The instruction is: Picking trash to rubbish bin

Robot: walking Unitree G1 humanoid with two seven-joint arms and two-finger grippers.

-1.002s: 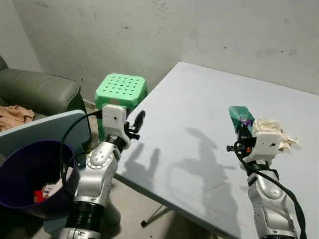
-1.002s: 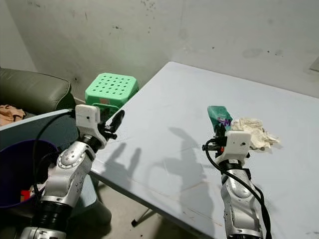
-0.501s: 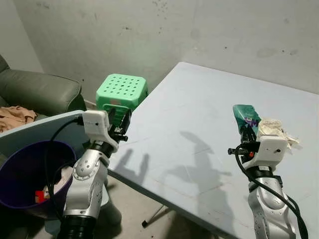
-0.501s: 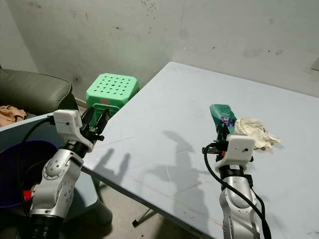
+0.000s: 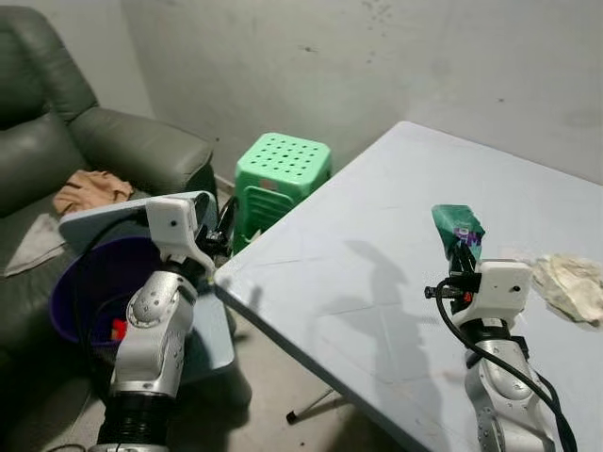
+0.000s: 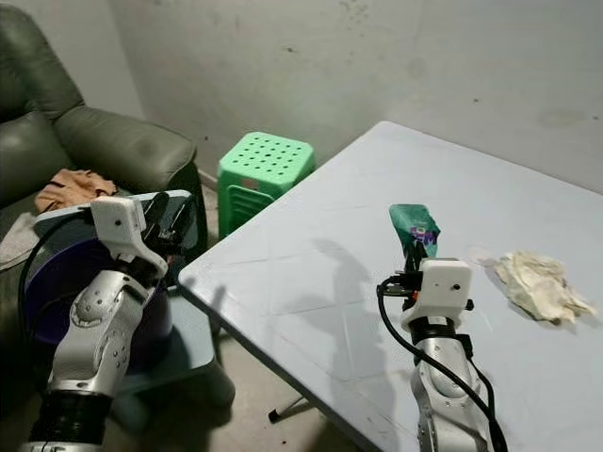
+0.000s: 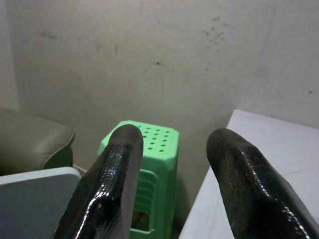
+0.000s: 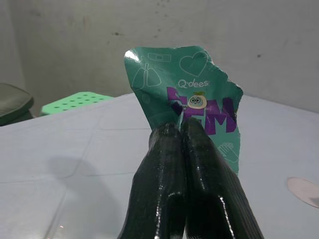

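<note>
The green wrapper (image 8: pixel 192 107) is pinched by its lower edge between the closed fingers of the right gripper (image 8: pixel 184 132), held upright above the grey table (image 5: pixel 377 282). The grip takes only a thin margin; a swing of the arm could let it slip. The purple bin (image 5: pixel 85 297) sits well apart on the robot's left, below the table edge, so a long carry is needed. The left gripper (image 7: pixel 172 144) hovers near the bin, fingers spread and empty. A crumpled tissue (image 6: pixel 537 282) lies on the table, not yet collected.
</note>
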